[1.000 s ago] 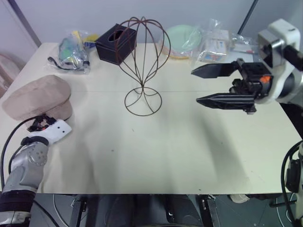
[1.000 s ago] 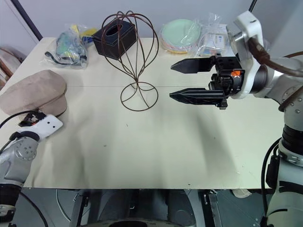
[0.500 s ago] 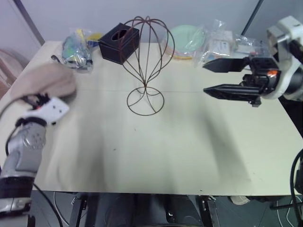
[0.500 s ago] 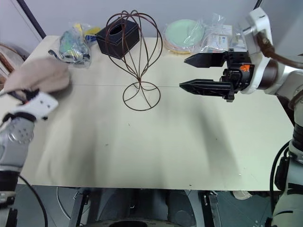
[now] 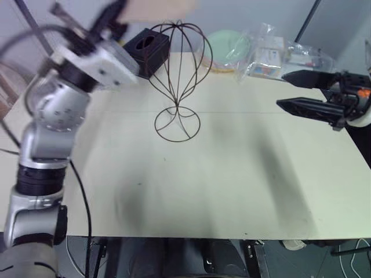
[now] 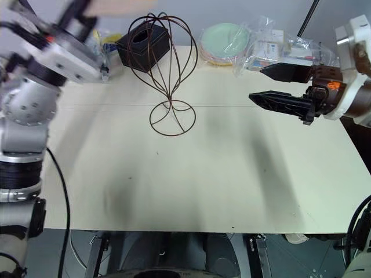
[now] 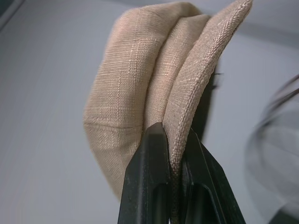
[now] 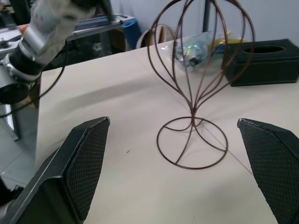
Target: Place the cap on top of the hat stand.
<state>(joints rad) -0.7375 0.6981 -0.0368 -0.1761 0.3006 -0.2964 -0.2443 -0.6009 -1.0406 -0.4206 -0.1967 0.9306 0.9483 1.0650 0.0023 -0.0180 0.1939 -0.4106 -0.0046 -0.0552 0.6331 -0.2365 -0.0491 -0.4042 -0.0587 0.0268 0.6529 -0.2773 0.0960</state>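
Left wrist view shows the left gripper (image 7: pixel 174 140) clamped on the cap (image 7: pixel 154 79) brim, while the right gripper (image 6: pixel 272 84), right of the hat stand (image 6: pixel 167 72), gapes wide, holding nothing.

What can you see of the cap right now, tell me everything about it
The cap is soft beige-pink woven fabric with a linen-like weave, folded into several stitched layers. The left pincer is shut on its edge, the black fingers pinching the fabric, so it hangs clear of the table. In the head views it shows as a blur at the top edge, up and to the left of the hat stand, not yet on it.
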